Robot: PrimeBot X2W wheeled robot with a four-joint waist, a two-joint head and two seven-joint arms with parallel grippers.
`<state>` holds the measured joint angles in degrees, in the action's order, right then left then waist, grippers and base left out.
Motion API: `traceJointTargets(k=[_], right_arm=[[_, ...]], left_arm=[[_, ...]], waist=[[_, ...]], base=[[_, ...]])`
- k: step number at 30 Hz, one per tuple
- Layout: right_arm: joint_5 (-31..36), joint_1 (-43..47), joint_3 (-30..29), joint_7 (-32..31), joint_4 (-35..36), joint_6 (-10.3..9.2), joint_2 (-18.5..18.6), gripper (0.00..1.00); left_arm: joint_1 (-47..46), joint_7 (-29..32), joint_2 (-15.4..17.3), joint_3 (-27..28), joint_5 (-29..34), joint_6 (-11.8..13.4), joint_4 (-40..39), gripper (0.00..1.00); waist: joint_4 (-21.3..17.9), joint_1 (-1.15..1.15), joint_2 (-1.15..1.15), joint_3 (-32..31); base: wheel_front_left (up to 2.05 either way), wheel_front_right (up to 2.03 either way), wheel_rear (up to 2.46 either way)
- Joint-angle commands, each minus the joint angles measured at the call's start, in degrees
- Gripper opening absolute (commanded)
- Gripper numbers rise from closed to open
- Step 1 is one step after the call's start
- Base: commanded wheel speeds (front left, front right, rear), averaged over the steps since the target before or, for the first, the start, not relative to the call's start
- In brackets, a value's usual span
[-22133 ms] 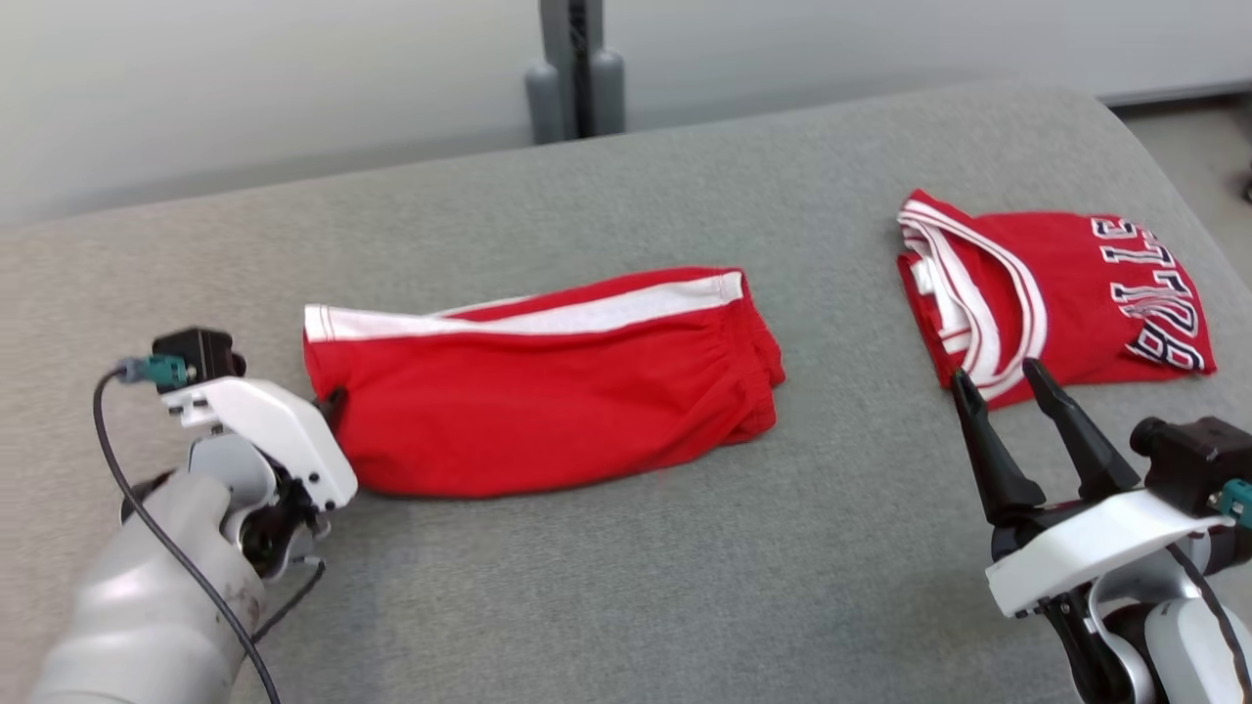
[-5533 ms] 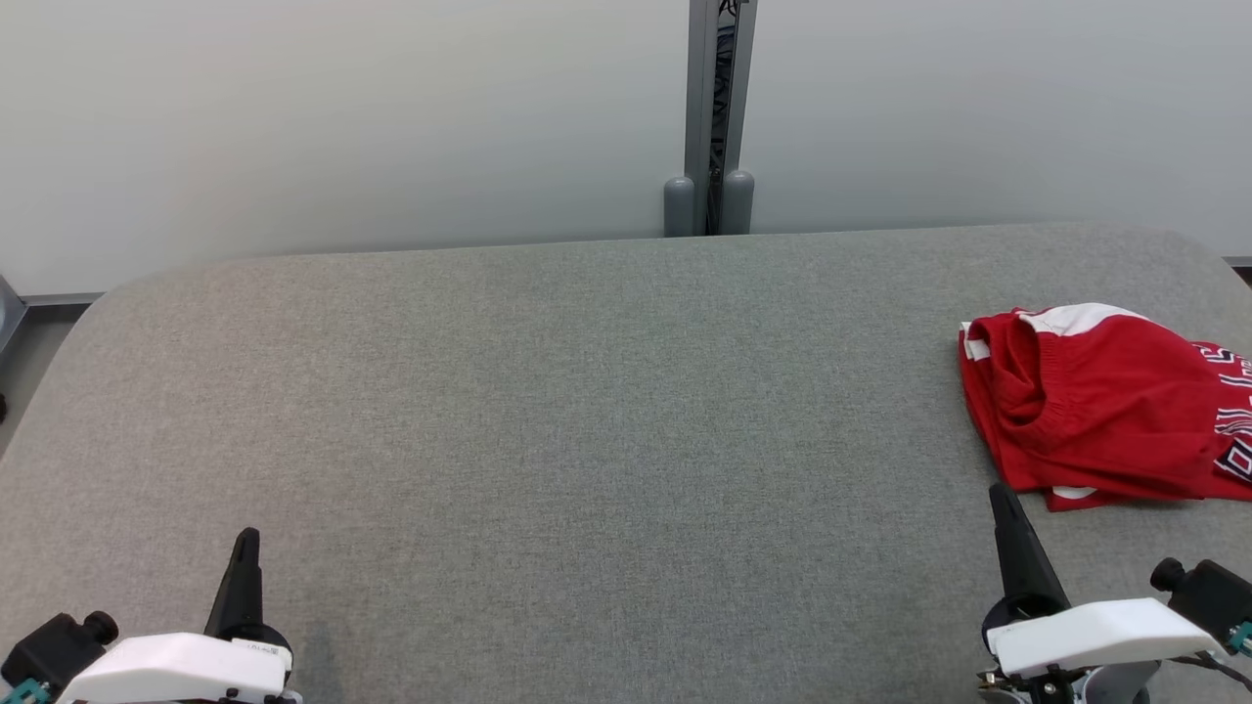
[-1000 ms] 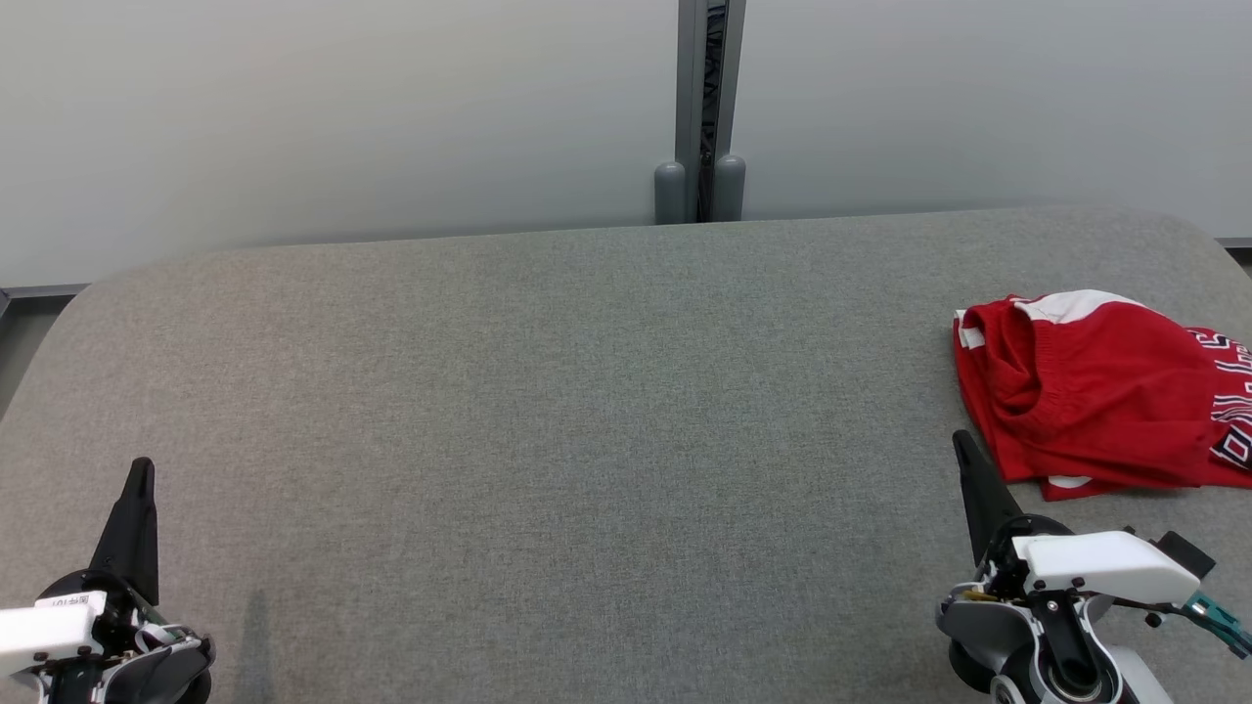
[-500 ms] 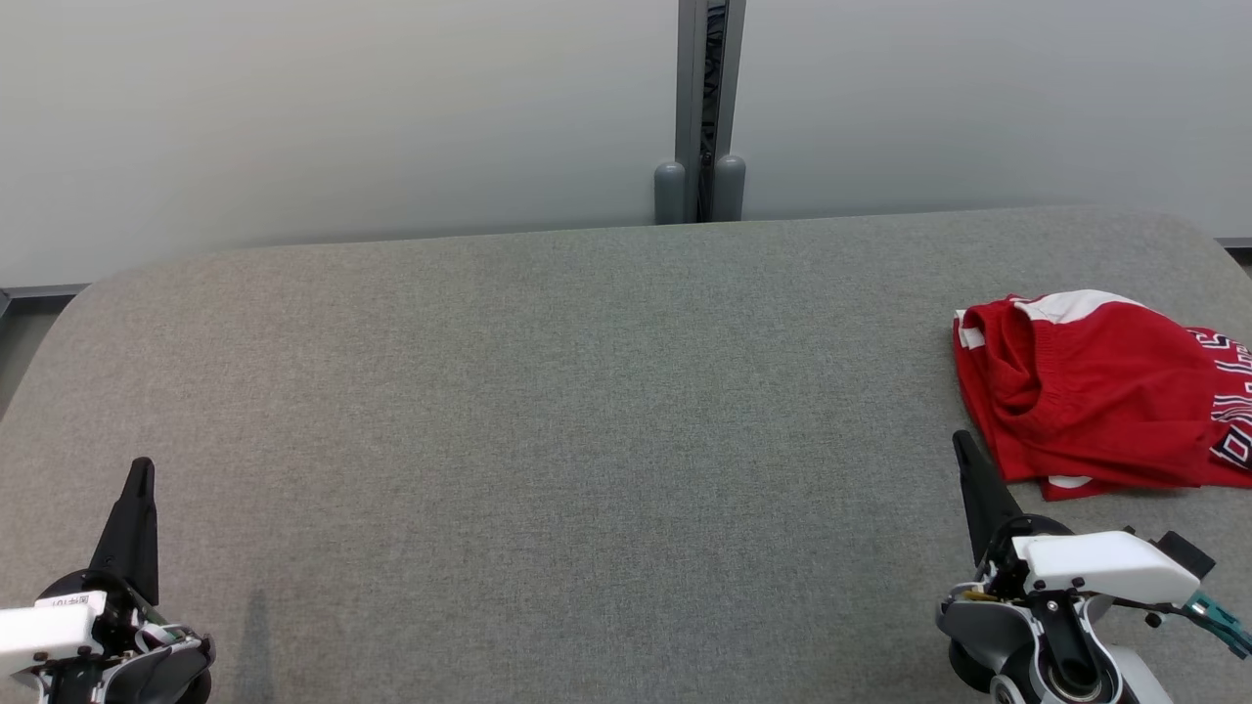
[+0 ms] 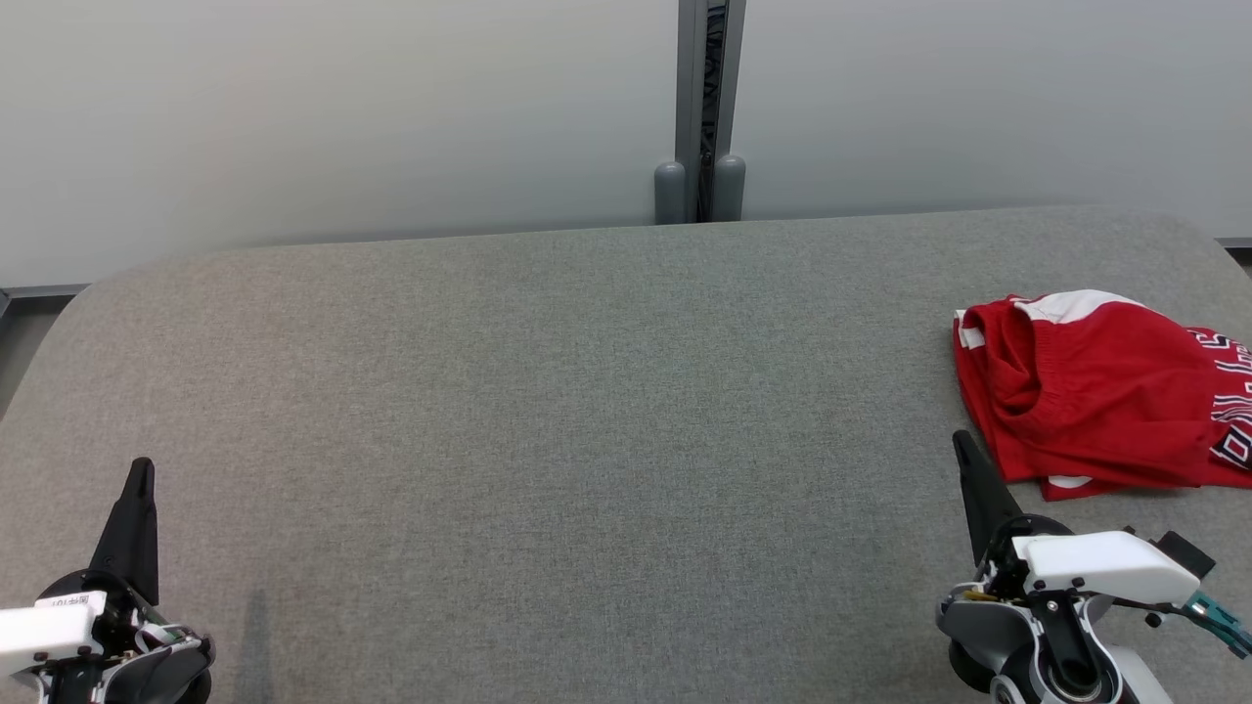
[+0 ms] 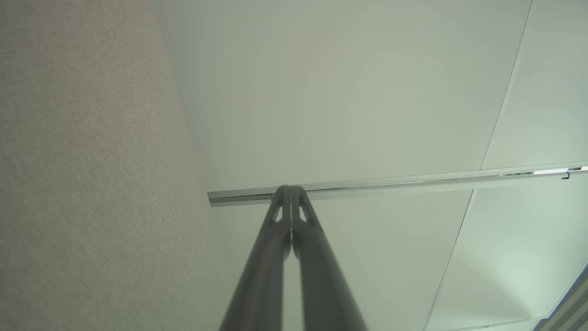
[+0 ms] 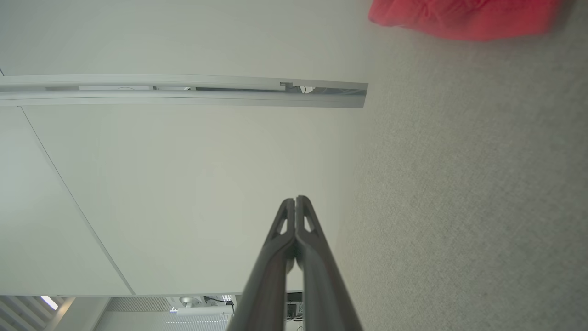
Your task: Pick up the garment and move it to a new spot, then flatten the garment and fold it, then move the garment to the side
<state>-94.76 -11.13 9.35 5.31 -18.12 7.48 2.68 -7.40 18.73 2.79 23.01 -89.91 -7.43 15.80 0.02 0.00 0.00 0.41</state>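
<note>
Your garment (image 5: 1095,391) lies at the far right of the grey padded table (image 5: 587,391), and part of it runs off the right edge of the head view. Its long axis runs left to right across the table, with the bunched, rounded end pointing left toward the table's middle. It is a folded red bundle, thick and a little rumpled. A gathered seam curves down near its left end, and a white band shows along the far edge. A small white patch peeks out at the near edge. On its right side sits red cloth with black-and-white lettering (image 5: 1234,430); you can't tell from here where one piece ends and the other begins.

Your right gripper (image 5: 963,445) sits just in front of the garment's near left corner, close to it but apart, with its fingers pressed together and nothing between them. The right wrist view shows the tips (image 7: 296,198) meeting. Your left gripper (image 5: 142,464) is well away at the lower left, its fingers likewise together and holding nothing
</note>
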Motion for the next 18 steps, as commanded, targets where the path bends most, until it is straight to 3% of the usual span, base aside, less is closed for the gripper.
traceJointTargets(k=[1,18], right_arm=[[-0.13,-0.12,-0.18,-0.13,-0.21,0.02,0.33,0.00],[-0.13,-0.12,-0.18,-0.13,-0.20,0.01,0.33,0.00]], left_arm=[[-0.70,0.17,0.18,0.10,-0.31,-0.18,0.04,0.00],[-0.70,0.17,0.17,0.10,-0.30,-0.17,0.03,0.00]], waist=[[0.00,0.00,0.00,0.00],[0.00,0.00,0.00,0.00]], base=[[0.00,0.00,0.00],[0.00,0.00,0.00]])
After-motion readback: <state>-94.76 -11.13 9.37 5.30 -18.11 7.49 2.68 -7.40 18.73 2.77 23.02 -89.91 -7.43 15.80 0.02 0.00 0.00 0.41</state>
